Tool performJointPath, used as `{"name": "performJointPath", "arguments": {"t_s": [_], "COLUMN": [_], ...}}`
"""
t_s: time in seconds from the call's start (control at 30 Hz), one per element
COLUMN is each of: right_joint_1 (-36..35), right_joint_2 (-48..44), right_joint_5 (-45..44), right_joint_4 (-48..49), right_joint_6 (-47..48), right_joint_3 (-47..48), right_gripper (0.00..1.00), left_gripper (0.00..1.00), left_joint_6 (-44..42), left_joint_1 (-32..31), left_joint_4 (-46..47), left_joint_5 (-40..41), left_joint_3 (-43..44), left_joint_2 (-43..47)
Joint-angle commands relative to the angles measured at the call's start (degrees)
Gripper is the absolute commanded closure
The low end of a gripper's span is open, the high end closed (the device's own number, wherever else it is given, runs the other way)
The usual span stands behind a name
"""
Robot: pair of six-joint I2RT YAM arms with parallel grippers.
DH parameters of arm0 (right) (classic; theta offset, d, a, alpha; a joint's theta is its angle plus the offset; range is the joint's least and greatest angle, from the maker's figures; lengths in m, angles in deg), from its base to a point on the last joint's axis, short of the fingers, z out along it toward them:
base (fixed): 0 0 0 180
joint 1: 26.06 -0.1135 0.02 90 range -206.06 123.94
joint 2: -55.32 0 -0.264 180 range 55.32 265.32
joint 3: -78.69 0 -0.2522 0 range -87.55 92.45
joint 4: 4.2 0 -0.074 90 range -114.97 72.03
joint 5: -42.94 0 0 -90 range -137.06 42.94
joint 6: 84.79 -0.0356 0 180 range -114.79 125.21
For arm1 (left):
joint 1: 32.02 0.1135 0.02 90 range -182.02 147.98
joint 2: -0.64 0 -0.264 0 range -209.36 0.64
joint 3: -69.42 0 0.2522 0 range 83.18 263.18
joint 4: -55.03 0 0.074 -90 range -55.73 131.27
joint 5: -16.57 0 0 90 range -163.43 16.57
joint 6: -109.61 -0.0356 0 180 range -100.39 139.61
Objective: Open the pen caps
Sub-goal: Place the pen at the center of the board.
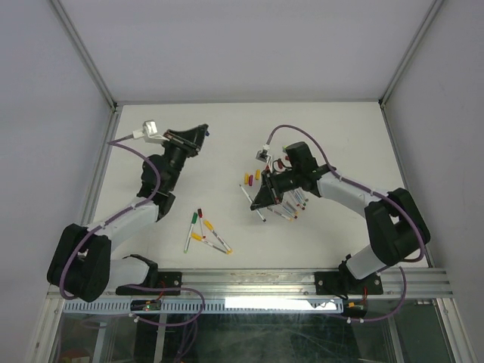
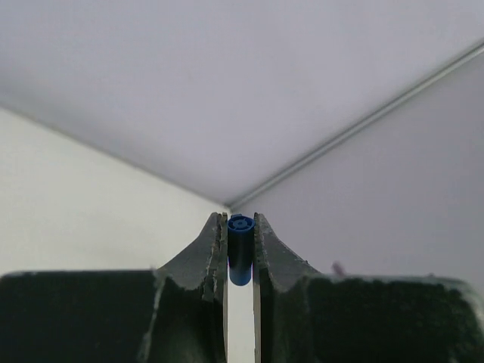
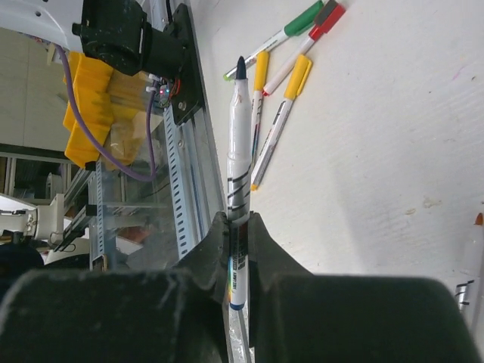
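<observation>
My left gripper (image 1: 200, 134) is raised over the far left of the table and is shut on a blue pen cap (image 2: 240, 246), which stands upright between the fingertips. My right gripper (image 1: 257, 200) is shut on the barrel of an uncapped white pen (image 3: 239, 136) with a dark blue tip pointing away from it. Loose caps, yellow (image 1: 247, 178) and red (image 1: 280, 162), lie on the table just behind the right gripper. A group of capped pens (image 1: 203, 231) lies at front centre-left; their green (image 3: 302, 15), red (image 3: 328, 18) and yellow (image 3: 298, 76) caps show in the right wrist view.
Several uncapped pen barrels (image 1: 293, 209) lie under and beside the right wrist. The metal rail (image 1: 257, 281) with the arm bases runs along the near edge. White enclosure walls and frame posts (image 1: 83, 57) surround the table.
</observation>
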Motion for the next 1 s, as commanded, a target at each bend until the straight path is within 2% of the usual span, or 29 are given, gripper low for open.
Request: {"name": "performJointPath", "arguments": {"t_s": [0.0,0.1,0.17,0.27,0.4,0.57,0.73,0.97], "right_joint_1": [-0.8,-2.2,-4.0,-4.9,-6.2,-9.6,-12.5,-14.2], "right_joint_2": [0.9,0.7,0.4,0.6,1.0,3.6,6.1,8.7], "right_joint_5": [1.3,-5.1,-15.4,-24.8,-30.5,-36.0,-40.1,-44.7], "right_joint_4": [-3.6,-10.8,-16.4,-21.0,-23.6,-24.9,-25.8,-24.8], "right_joint_6": [3.3,9.0,16.5,20.4,22.3,23.0,23.2,22.4], "right_joint_3": [2.2,4.6,6.5,8.0,8.5,8.6,9.5,9.5], "right_gripper": [1.0,1.0,1.0,1.0,1.0,1.0,1.0,1.0], "left_gripper": [1.0,1.0,1.0,1.0,1.0,1.0,1.0,1.0], "left_joint_6": [-2.9,-2.2,-2.0,-0.3,4.0,5.4,6.5,8.5], "left_joint_1": [4.7,6.5,6.6,6.5,6.6,6.6,6.5,6.5], "left_joint_4": [-1.8,-4.1,-6.7,-9.6,-19.3,-30.5,-33.5,-33.0], "left_joint_5": [0.4,-3.3,-5.2,-7.8,-6.3,-3.8,-4.8,-7.9], "left_joint_3": [5.2,4.9,3.4,-1.8,-6.4,-8.9,-10.5,-11.3], "left_joint_2": [3.8,5.6,7.1,9.2,12.9,17.8,19.6,16.5]}}
